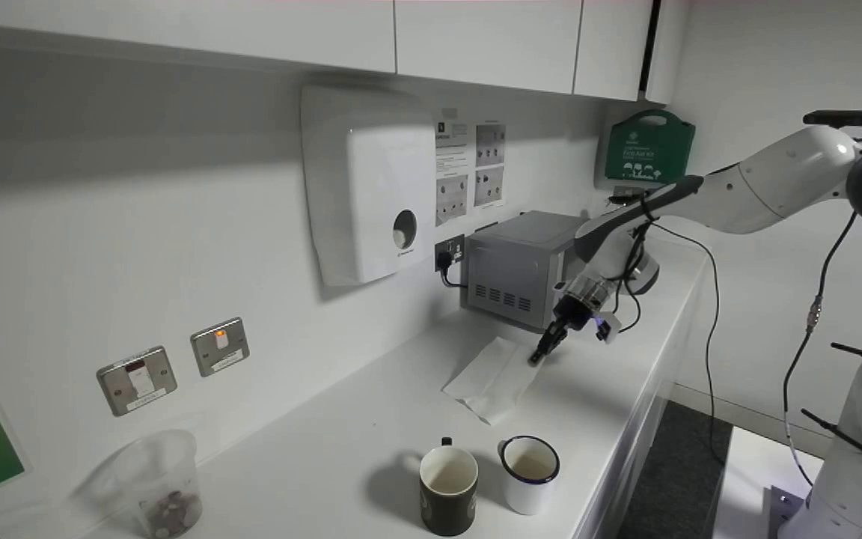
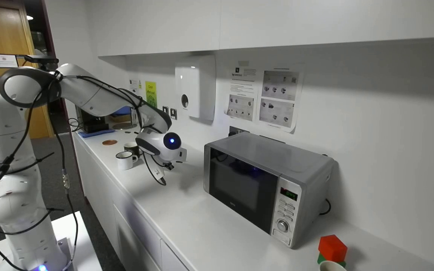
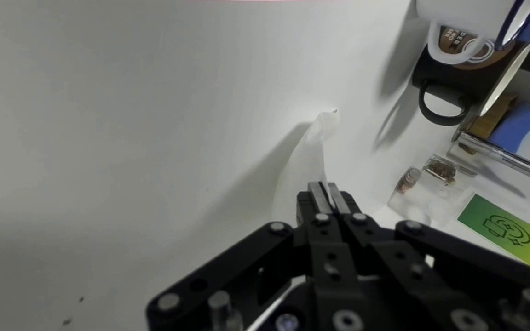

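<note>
Wrist view: the pincer is fully closed, gripping one white paper sheet. In an exterior view, that sheet spreads over the table, between two mugs and one microwave. In an exterior view, one red block sits near the microwave.

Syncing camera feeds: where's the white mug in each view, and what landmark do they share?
In an exterior view: white mug low, right of centre.
In an exterior view: white mug left of centre, just below mid-height.
In the wrist view: white mug at top right, cut off by the upper edge.
Shared landmark: dark mug, beside it in all three.
</note>
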Robot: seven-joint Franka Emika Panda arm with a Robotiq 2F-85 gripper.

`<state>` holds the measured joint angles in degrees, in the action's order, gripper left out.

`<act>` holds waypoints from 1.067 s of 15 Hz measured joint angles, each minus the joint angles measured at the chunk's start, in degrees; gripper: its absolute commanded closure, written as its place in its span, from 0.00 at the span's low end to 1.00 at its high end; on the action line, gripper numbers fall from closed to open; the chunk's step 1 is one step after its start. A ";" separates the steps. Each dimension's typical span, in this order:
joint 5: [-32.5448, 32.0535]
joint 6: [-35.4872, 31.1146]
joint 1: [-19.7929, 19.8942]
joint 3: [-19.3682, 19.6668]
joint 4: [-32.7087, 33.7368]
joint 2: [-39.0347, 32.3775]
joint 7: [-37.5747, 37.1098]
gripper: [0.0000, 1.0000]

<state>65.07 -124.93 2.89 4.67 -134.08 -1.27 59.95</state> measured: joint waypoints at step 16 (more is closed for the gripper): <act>-6.25 -10.38 -0.20 -2.19 -3.06 2.49 -4.96 1.00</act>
<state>58.82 -135.31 2.68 2.48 -137.13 1.23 54.99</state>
